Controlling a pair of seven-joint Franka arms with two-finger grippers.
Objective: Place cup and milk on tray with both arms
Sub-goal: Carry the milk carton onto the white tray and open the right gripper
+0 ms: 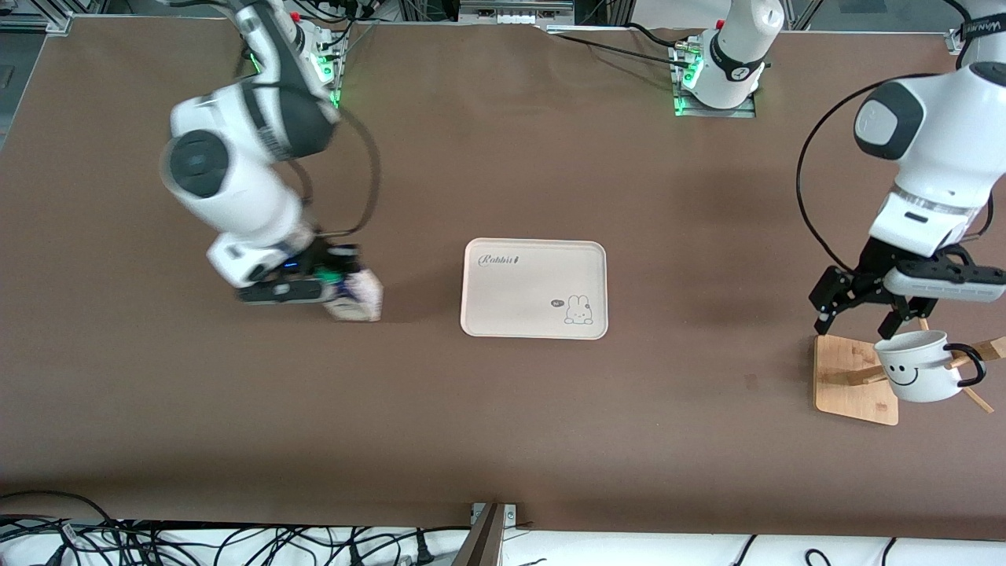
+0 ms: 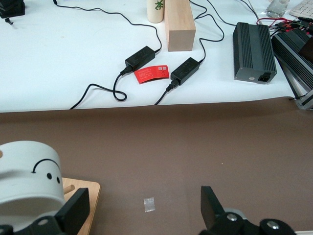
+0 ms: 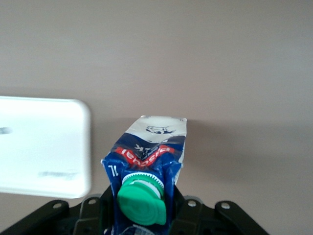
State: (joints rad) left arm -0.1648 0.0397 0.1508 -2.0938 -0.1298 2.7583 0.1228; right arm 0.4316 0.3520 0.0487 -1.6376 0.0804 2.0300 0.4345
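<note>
The milk [image 1: 355, 297] is a blue and white carton with a green cap [image 3: 142, 199], and my right gripper [image 1: 330, 287] is shut on its top toward the right arm's end of the table. It looks tilted and blurred with the arm's motion. The cream tray [image 1: 534, 288] lies at the table's middle with nothing on it, and its corner [image 3: 44, 147] shows beside the carton. The white smiley cup [image 1: 919, 365] hangs on a peg of the wooden rack. My left gripper [image 1: 858, 321] hangs open over the rack's base, with the cup [image 2: 27, 181] beside one finger [image 2: 73, 211], not between them.
The wooden rack [image 1: 855, 385] stands near the left arm's end of the table. A small scrap of tape [image 2: 149, 204] lies on the brown cloth. Cables run along the table's near edge [image 1: 236, 542]. Power bricks and a wooden block [image 2: 179, 24] sit on the white surface off the cloth.
</note>
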